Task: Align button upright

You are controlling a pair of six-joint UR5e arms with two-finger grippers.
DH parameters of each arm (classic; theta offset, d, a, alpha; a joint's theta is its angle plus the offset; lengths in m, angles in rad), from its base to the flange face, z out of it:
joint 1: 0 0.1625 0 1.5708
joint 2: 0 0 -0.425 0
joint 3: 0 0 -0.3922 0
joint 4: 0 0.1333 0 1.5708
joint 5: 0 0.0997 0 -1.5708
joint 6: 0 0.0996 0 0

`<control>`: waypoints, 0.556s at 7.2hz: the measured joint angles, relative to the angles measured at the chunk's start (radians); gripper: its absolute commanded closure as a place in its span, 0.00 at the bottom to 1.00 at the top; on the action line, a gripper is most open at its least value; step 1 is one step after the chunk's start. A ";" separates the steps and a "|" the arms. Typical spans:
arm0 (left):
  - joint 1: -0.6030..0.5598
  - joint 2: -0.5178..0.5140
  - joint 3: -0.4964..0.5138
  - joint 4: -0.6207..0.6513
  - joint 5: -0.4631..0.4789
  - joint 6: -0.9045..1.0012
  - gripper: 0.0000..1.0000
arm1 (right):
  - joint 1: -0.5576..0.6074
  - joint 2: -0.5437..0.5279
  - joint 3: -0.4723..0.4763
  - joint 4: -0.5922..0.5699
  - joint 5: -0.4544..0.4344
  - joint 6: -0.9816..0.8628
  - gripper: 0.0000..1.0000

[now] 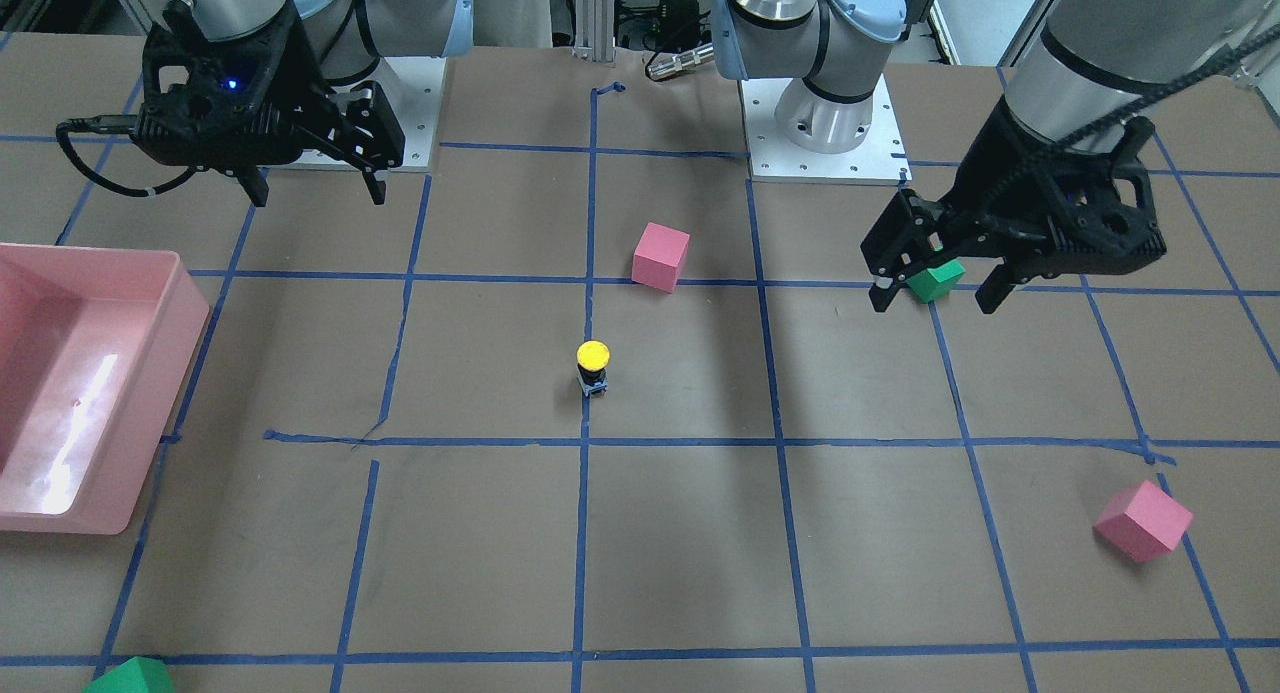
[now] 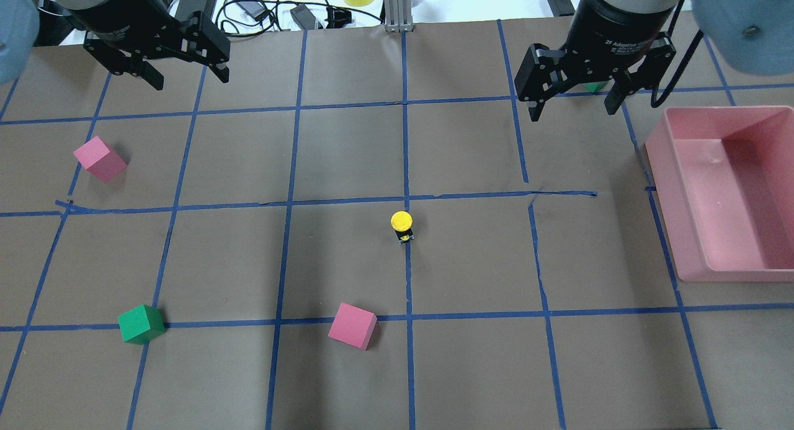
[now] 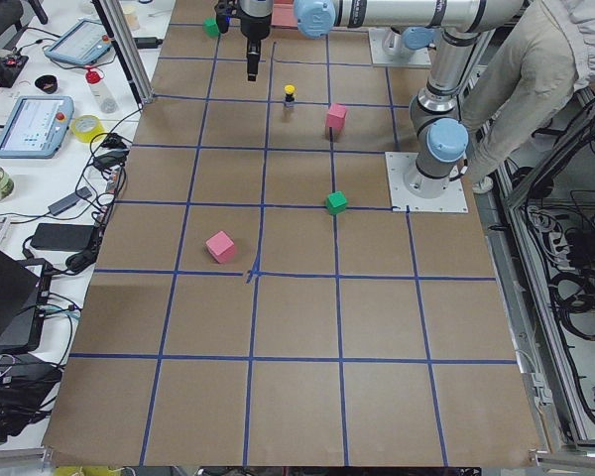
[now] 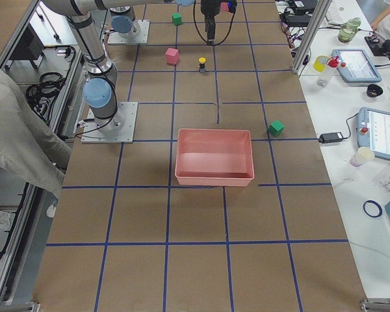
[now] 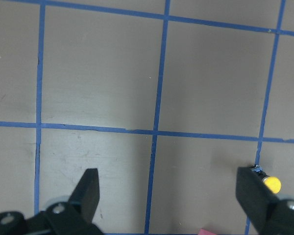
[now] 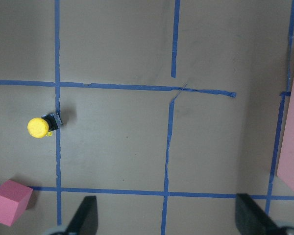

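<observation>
Matt brown paper table cover [image 2: 347, 157], glossy pink plastic bin [image 2: 673, 200], smooth yellow-capped plastic button [image 2: 402, 225].

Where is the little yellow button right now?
In the overhead view the button stands upright near the middle of the table, on the central blue tape line, with a pink cube nearest it on the robot's side.
</observation>
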 measured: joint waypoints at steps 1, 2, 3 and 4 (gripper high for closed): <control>-0.023 0.022 -0.024 -0.003 0.030 0.027 0.00 | 0.000 0.000 0.000 0.000 -0.001 0.000 0.00; -0.034 0.037 -0.041 -0.004 0.053 0.043 0.00 | 0.000 0.000 0.000 0.000 -0.001 0.000 0.00; -0.038 0.044 -0.049 -0.013 0.065 0.050 0.00 | 0.000 0.000 0.000 0.000 -0.001 0.000 0.00; -0.040 0.047 -0.051 -0.036 0.071 0.052 0.00 | 0.000 0.000 0.002 0.000 -0.001 0.000 0.00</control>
